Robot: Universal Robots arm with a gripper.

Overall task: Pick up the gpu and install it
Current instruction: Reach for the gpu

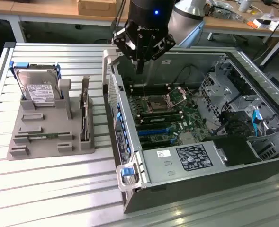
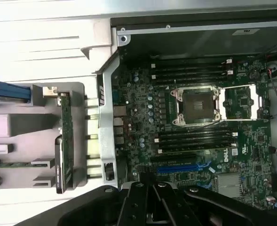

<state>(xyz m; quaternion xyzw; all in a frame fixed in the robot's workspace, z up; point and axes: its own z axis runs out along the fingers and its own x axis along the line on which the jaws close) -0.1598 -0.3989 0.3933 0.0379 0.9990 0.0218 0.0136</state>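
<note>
Gripper point(image 1: 140, 66) closed on nothing, poised over the open case point(image 1: 130, 156); the gpu point(image 1: 85, 113) stands on edge in the gray holder point(image 1: 44, 146).
To grasp it cleanly, you'd want the jaws spread and centred squarely along its top edge; mind the case wall just beside it, and the hard drive point(image 1: 37, 90) nearby.

Few words or numbers here are big enough to read. The hard drive point(image 1: 35, 75) on the exterior view's left has a white label point(image 1: 40, 93) with tiny dark print. On the grey metal cover point(image 1: 158, 171) at the near side of the computer case point(image 1: 122, 135) are a black label point(image 1: 193, 157) with tiny white print and a small white sticker point(image 1: 164, 153). The green board point(image 2: 143, 108) inside has small white letters point(image 2: 225, 154), reading DELL.
</note>
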